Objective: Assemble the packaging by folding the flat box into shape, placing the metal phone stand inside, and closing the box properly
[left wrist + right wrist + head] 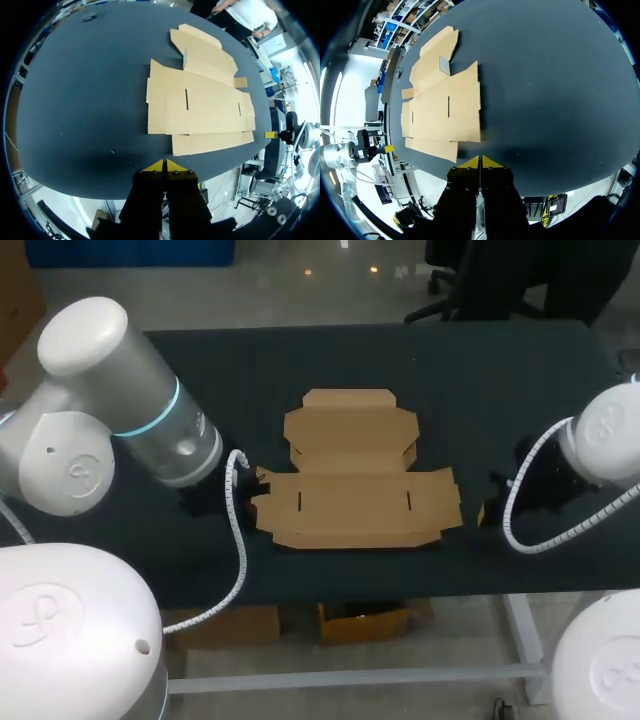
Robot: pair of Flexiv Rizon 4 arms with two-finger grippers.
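Note:
The flat brown cardboard box lies unfolded on the middle of the dark table, its lid panel toward the far side. In the left wrist view my left gripper is shut on nothing, over the table's near edge a short way from the box. In the head view its dark fingers show faintly below the arm. My right gripper is also shut and empty, just short of the box's right end; its yellow tip shows in the head view. No metal phone stand shows in any view.
A white corrugated cable loops beside the left arm and another beside the right. Bare tabletop surrounds the box on all sides, widest at the far left and far right.

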